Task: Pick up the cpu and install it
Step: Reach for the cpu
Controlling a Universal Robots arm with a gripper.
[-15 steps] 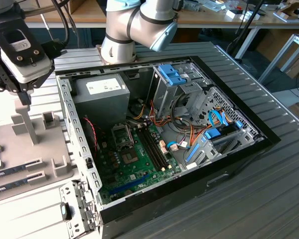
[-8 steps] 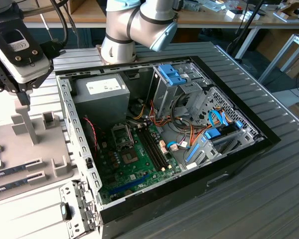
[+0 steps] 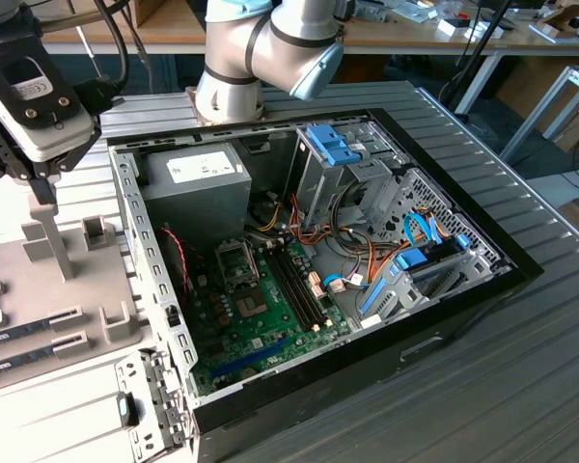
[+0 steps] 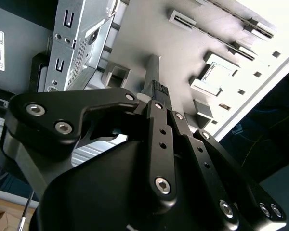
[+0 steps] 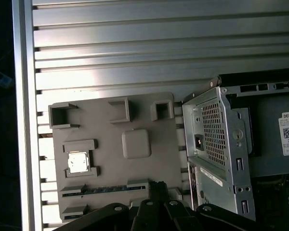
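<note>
I am at the pick-up step, and by my judgement it has hardly begun. My gripper [image 5: 159, 186] is clenched on nothing, its tips pressed together, and it hangs above the grey fixture plate [image 5: 135, 111] that lies on the ribbed table [image 5: 135, 43], on the exterior view's left of the open computer case [image 3: 444, 289]. The cpu [image 5: 78, 162] lies flat in its own pocket on that plate, silver top up, held between two low brackets. In the first wrist view it sits near my gripper but clearly apart from it, with bare plate between us, so I am beside the chip and not over it. Nothing touches it. Inside the case the motherboard [image 3: 270, 323] lies open to view, with the socket [image 3: 248, 306] towards the grey power-supply box [image 3: 198, 178], well apart from where I hover. As I read it, the install part is untouched. The next move calls for releasing my grip wide enough to span the chip, centring squarely over the pocket, and coming down level between the brackets. The chip is thin and flat, so I judge a tilted or off-centre approach would catch a bracket or only nudge it.
</note>
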